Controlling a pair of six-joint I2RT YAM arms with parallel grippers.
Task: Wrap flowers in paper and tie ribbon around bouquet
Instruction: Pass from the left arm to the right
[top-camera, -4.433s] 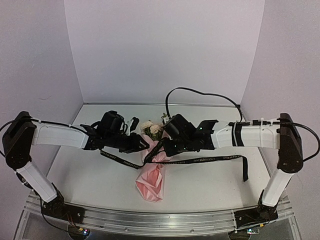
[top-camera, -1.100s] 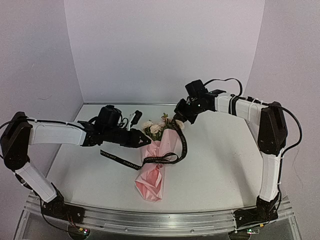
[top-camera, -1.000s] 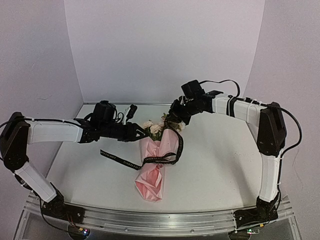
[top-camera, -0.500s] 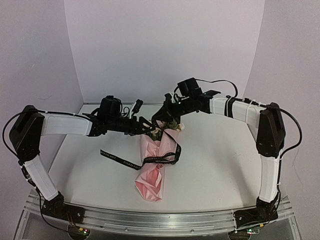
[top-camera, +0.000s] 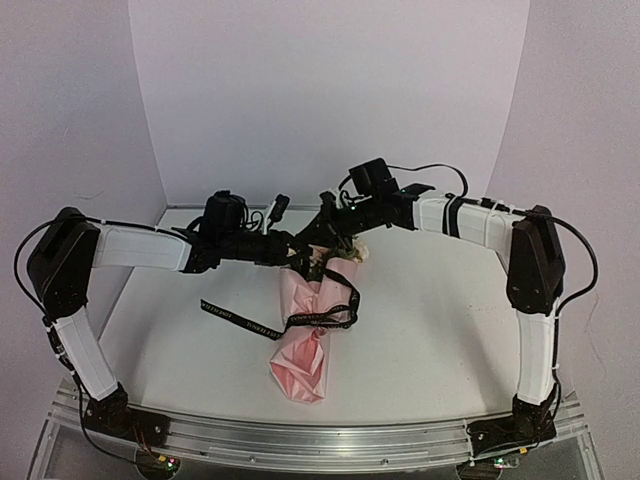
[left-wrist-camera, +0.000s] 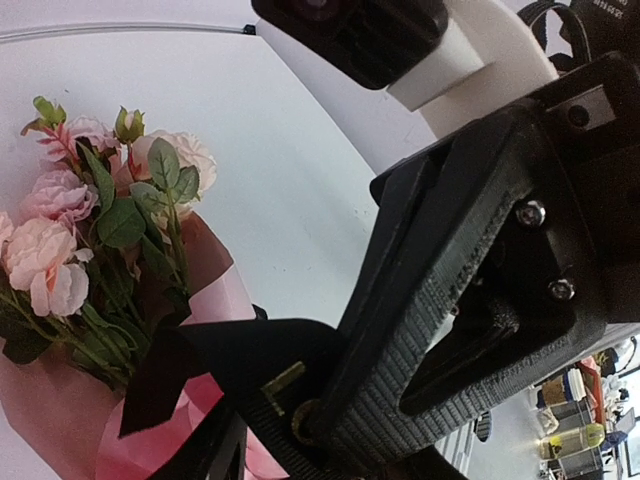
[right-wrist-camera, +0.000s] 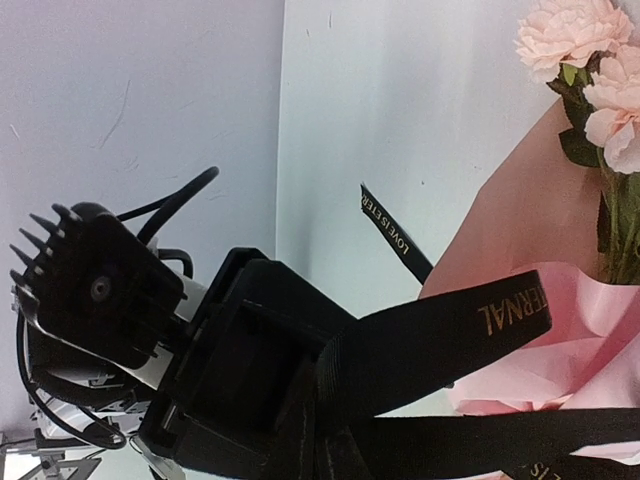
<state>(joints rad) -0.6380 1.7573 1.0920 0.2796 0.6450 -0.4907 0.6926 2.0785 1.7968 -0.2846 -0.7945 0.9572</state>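
A cone-shaped bouquet of pale pink and cream flowers wrapped in thin, light pink paper lies near the middle of the white table. Its twisted tip points to the near edge and its blooms to the far edge. A long, narrow black ribbon with pale lettering loops around its waist. One tail lies flat toward the left edge. The other rises past the right side of the wrap to the two grippers, which meet just above the flower heads.

The right gripper is pinched tight, with the ribbon folded into its fingers. The left gripper sits nose to nose with it. I cannot tell whether its jaws stand apart or grip anything.

The ribbon looks light, limp and slick, so it is best taken flat across its width, close to the end. The paper should crease and tear easily, and the bundle seems light enough to slide under a tug. Any hold on it belongs at the waist, below the petals.

Only the overhead view shows the whole loop and the loose tail. The left wrist view shows a ribbed black pad pressing the ribbon beside the leaves. The right wrist view shows the lettering and the band drawn across the paper.
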